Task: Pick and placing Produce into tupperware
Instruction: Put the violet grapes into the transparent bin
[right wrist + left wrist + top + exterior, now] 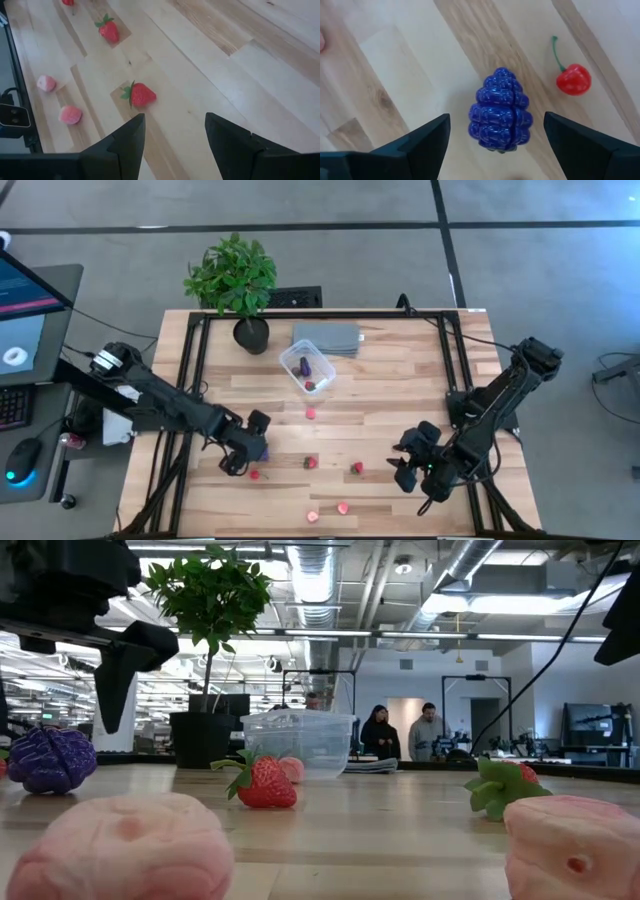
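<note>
My left gripper [496,120] [243,452] hangs open near the table's front left, pointing steeply down. Its fingers stand on either side of a dark blue berry-like piece [501,110] that lies on the wood, and they do not touch it. A red cherry [573,79] lies close by. The clear tupperware [308,370] stands mid-table toward the far side, with a purple piece and a red piece inside. Strawberries [310,463] [357,468] and pink pieces [311,413] [343,507] lie scattered. My right gripper [175,122] [412,465] hovers open at the front right, above bare wood near a strawberry [140,95].
A potted green plant [235,280] stands at the far left of the table, and a flat grey slab [328,338] lies behind the tupperware. A black frame [190,370] runs along the table's edges. In the low view, people stand in the room far behind the table.
</note>
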`<action>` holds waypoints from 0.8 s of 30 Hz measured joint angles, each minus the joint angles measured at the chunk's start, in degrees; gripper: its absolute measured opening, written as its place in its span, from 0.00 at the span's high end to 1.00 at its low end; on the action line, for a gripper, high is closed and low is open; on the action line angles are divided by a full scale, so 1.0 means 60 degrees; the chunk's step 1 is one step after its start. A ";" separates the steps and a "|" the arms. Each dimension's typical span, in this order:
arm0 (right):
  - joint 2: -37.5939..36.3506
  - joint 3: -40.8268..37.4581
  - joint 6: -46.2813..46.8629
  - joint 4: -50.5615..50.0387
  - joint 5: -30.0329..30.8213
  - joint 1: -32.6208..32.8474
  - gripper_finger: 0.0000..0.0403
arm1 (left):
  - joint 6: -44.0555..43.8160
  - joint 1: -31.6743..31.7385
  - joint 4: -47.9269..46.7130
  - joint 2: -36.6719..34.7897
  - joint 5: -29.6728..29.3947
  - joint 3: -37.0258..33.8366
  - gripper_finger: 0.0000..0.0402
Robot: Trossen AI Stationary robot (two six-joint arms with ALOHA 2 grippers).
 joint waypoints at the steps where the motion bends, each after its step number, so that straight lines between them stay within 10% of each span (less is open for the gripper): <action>1: 0.0000 0.0000 0.0000 0.0000 0.0000 0.0000 0.43 | 0.0087 0.0048 -0.0028 -0.0004 0.0007 0.0000 0.22; 24: -0.0004 0.0002 0.0062 -0.0082 0.0023 -0.0050 0.43 | 0.0158 0.0390 0.0493 0.1215 0.0486 -0.0007 0.22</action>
